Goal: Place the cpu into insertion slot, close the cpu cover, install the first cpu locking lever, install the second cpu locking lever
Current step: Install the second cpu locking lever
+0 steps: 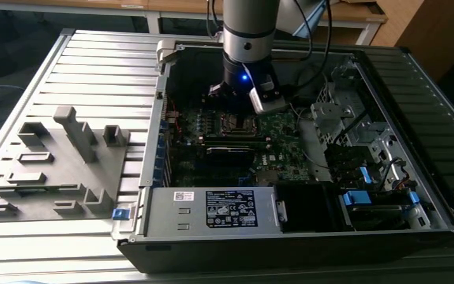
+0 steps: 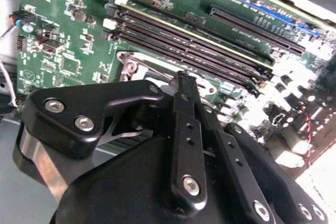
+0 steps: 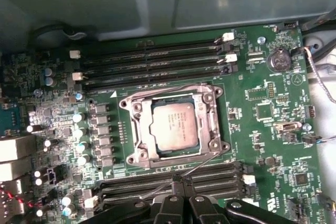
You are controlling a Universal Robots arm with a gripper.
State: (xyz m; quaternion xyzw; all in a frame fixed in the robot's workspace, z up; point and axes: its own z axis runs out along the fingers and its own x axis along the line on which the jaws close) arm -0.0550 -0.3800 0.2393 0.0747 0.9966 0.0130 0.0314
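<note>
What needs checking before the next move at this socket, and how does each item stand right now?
1. cpu seated in the socket: ok.
2. cpu cover down flat around it: ok.
3. first lever, lying along the cover edge, latched: cannot tell.
4. second lever latched: not ok, it angles away from the socket.
5. tool at that lever's end: ok; gripping it: cannot tell.

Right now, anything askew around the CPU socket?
Yes. In the first wrist view, one locking lever is not lying along the cpu cover. It angles off the socket corner across the memory slots toward the gripper. The cpu sits flat in the cover's window. Nothing else stands out.
</note>
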